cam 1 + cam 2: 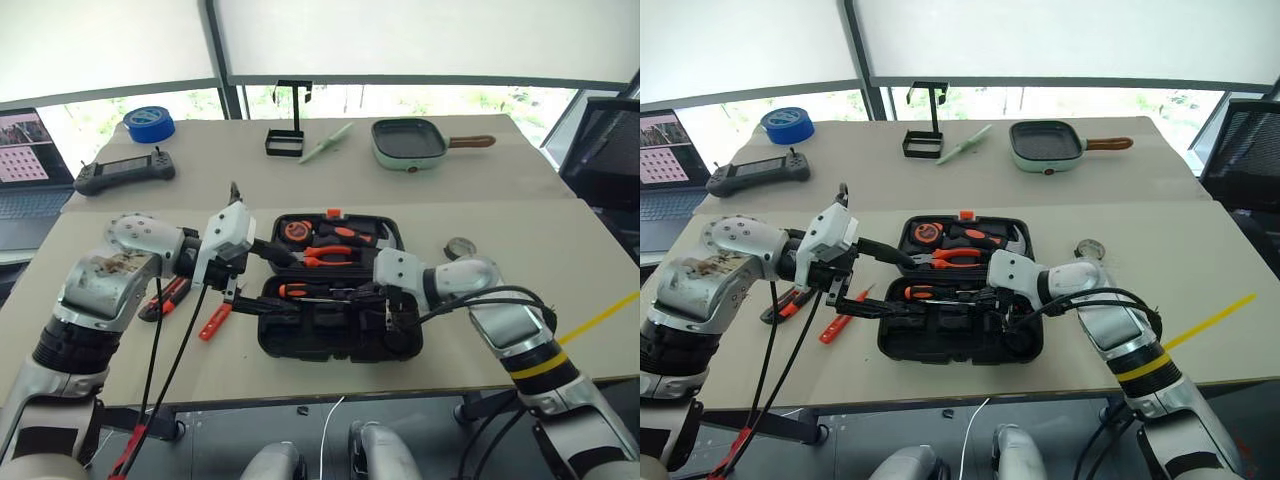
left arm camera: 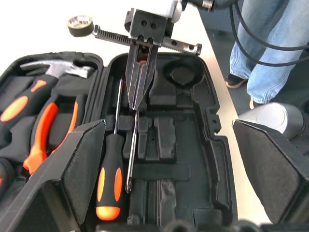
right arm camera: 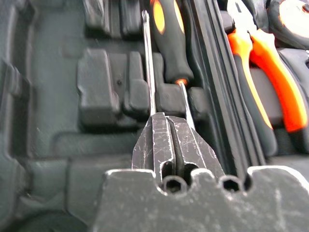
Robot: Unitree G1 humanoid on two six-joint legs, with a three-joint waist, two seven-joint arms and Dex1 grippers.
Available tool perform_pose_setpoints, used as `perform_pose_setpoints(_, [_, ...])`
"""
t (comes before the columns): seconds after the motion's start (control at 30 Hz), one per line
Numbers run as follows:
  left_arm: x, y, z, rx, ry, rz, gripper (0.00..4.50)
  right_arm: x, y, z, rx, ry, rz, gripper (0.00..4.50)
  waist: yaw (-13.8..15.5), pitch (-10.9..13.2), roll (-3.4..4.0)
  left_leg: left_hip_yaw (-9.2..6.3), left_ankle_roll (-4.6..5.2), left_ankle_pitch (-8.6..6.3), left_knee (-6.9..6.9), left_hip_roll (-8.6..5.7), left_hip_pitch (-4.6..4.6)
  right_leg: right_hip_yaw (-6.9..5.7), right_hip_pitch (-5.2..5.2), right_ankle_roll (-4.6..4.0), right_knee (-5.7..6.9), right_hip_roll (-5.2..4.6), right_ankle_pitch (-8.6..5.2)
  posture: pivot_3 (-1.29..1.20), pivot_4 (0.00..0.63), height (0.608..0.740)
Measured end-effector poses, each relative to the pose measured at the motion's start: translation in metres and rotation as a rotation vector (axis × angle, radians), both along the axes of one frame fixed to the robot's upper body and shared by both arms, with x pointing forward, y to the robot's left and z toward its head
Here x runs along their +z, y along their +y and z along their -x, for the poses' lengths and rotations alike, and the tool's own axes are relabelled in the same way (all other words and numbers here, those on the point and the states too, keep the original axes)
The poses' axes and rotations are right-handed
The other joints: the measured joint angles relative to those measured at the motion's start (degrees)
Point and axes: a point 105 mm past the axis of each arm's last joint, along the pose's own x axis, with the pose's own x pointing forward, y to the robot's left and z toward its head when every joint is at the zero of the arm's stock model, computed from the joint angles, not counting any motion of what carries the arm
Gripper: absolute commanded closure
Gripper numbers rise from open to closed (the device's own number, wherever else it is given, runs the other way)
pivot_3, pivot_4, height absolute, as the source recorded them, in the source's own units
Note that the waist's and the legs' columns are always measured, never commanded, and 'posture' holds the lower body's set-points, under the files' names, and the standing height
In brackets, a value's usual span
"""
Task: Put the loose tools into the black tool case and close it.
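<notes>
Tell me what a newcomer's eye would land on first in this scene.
First, the open black tool case in the middle of the near table, with the right gripper shut and empty above a thin screwdriver over its near half, beside an orange-and-black screwdriver already lying there. The left gripper hangs open at the case's left edge. Bright orange pliers stand out in the far half.

Right gripper (image 3: 168, 126) pinched shut and empty above a thin screwdriver shaft (image 3: 148, 63) running toward 12 o'clock over the black tool case (image 3: 58, 87) slots (orange-and-black-handled screwdriver (image 3: 170, 38) seated just beside it), pliers (image 3: 270, 77) at 2 o'clock.
</notes>
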Motion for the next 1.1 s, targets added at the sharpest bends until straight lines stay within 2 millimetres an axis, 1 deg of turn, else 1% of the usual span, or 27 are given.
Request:
perform_pose_setpoints(0.03, [-0.004,0.002,0.000,0.019,0.008,-0.001,0.00,0.009,0.002,0.002,0.003,0.007,-0.048,4.49,-0.01,0.00,0.01,0.01,0.00,0.00,0.00,0.00,-0.03,0.00,-0.03,0.00,0.00,0.00,0.00,0.00,0.150,0.740])
perform_pose_setpoints(0.07, [-0.008,0.007,-0.001,0.051,0.015,0.001,0.00,0.021,0.003,0.005,0.003,0.021,-0.103,4.21,-0.06,0.01,0.01,0.01,0.00,0.00,0.00,0.00,-0.03,0.01,-0.04,0.00,0.01,0.00,0.00,0.00,0.150,0.740])
perform_pose_setpoints(0.1, [-0.013,0.016,-0.002,0.106,0.028,0.003,0.00,0.038,0.000,0.007,-0.001,0.029,-0.165,3.91,-0.11,0.01,0.02,0.01,0.00,0.00,0.00,0.00,-0.03,0.00,-0.04,-0.01,0.00,0.00,0.00,0.00,0.150,0.740])
perform_pose_setpoints(0.13, [-0.016,0.023,-0.002,0.154,0.036,0.001,0.00,0.050,-0.003,0.009,-0.004,0.041,-0.208,3.65,-0.11,0.02,0.02,0.00,0.00,0.00,-0.01,0.00,-0.03,-0.01,-0.05,-0.01,-0.01,0.01,0.00,0.00,0.150,0.740])
perform_pose_setpoints(0.2, [-0.021,0.047,0.001,0.288,0.046,0.004,0.00,0.079,-0.012,0.020,0.014,0.062,-0.291,3.01,0.01,0.03,0.04,-0.03,0.00,0.00,-0.07,0.01,-0.03,-0.05,-0.05,-0.01,-0.06,0.02,0.00,0.00,0.150,0.740])
perform_pose_setpoints(0.23, [-0.023,0.054,0.003,0.327,0.051,0.002,0.00,0.085,-0.014,0.025,0.027,0.069,-0.305,2.66,0.01,0.03,0.05,-0.06,-0.01,-0.01,-0.13,0.03,-0.02,-0.05,-0.04,-0.01,-0.07,0.02,0.00,0.00,0.150,0.740])
perform_pose_setpoints(0.3, [-0.034,0.082,0.013,0.479,0.082,-0.003,0.00,0.093,-0.022,0.041,0.061,0.107,-0.319,1.96,0.06,0.04,0.06,-0.06,-0.01,-0.01,-0.32,0.03,0.03,-0.03,-0.03,-0.01,-0.16,0.00,0.00,0.00,0.150,0.740])
perform_pose_setpoints(0.33, [-0.041,0.094,0.018,0.546,0.104,-0.006,0.00,0.093,-0.026,0.045,0.062,0.124,-0.318,1.64,0.10,0.04,0.06,-0.06,0.00,-0.01,-0.36,0.03,0.04,-0.02,-0.02,-0.01,-0.17,0.01,0.00,0.00,0.150,0.740])
perform_pose_setpoints(0.37, [-0.045,0.102,0.024,0.589,0.116,-0.010,0.00,0.093,-0.027,0.048,0.069,0.139,-0.319,1.37,0.10,0.05,0.05,-0.06,0.00,-0.01,-0.37,0.04,0.03,0.00,-0.03,0.00,-0.18,0.00,-0.01,0.00,0.150,0.740])
perform_pose_setpoints(0.43, [-0.057,0.123,0.043,0.696,0.152,-0.022,0.00,0.090,-0.031,0.058,0.081,0.185,-0.322,0.60,0.15,0.06,0.05,-0.04,0.00,-0.01,-0.43,0.04,0.06,0.04,-0.02,0.00,-0.17,-0.02,-0.01,0.00,0.150,0.740])
perform_pose_setpoints(0.5, [-0.063,0.137,0.056,0.781,0.166,-0.032,0.00,0.090,-0.032,0.064,0.098,0.208,-0.329,0.07,0.26,0.06,0.05,-0.03,0.00,-0.01,-0.43,0.04,0.07,0.06,-0.01,0.00,-0.16,-0.03,-0.01,0.00,0.150,0.740])
perform_pose_setpoints(0.6, [-0.066,0.148,0.068,0.857,0.158,-0.054,0.00,0.092,-0.032,0.070,0.115,0.209,-0.331,0.07,1.07,0.06,0.03,-0.03,0.00,-0.02,-0.42,0.04,0.08,0.07,0.05,0.00,-0.15,-0.06,-0.01,0.00,0.150,0.740])
perform_pose_setpoints(0.67, [-0.066,0.148,0.068,0.871,0.148,-0.066,0.00,0.094,-0.030,0.072,0.122,0.208,-0.338,0.07,1.65,0.06,0.03,-0.04,0.01,-0.03,-0.42,0.04,0.10,0.08,0.09,0.01,-0.15,-0.09,-0.01,0.00,0.150,0.740])
perform_pose_setpoints(0.7, [-0.065,0.145,0.065,0.887,0.147,-0.071,0.00,0.093,-0.030,0.073,0.119,0.207,-0.336,0.07,1.97,0.06,0.02,-0.05,0.03,-0.03,-0.42,0.04,0.09,0.08,0.10,0.01,-0.15,-0.09,0.00,0.00,0.150,0.740])
perform_pose_setpoints(0.8, [-0.060,0.131,0.050,0.893,0.139,-0.083,0.00,0.089,-0.031,0.072,0.102,0.214,-0.330,0.07,2.51,0.05,-0.05,-0.07,0.05,-0.04,-0.40,0.04,0.06,0.07,0.09,0.02,-0.11,-0.07,0.01,0.00,0.150,0.740])
perform_pose_setpoints(0.93, [-0.055,0.106,0.035,0.875,0.207,-0.151,0.00,0.084,-0.028,0.073,0.084,0.208,-0.326,0.07,1.98,0.03,-0.09,-0.06,0.05,-0.03,-0.42,0.02,0.09,0.10,0.05,0.02,-0.10,-0.04,0.01,0.00,0.150,0.740])
perform_pose_setpoints(1.07, [-0.059,0.089,0.020,0.878,0.271,-0.198,0.00,0.080,-0.028,0.073,0.055,0.179,-0.329,0.07,1.13,0.05,-0.11,-0.03,0.01,-0.02,-0.48,0.02,0.10,0.07,-0.01,0.01,-0.10,0.01,0.01,0.00,0.150,0.740])
perform_pose_setpoints(1.1, [-0.062,0.089,0.016,0.890,0.283,-0.214,0.00,0.079,-0.026,0.073,0.054,0.175,-0.330,0.07,0.98,0.05,-0.11,-0.01,0.00,-0.01,-0.48,0.02,0.11,0.07,-0.01,0.00,-0.12,0.03,0.01,0.00,0.150,0.740])
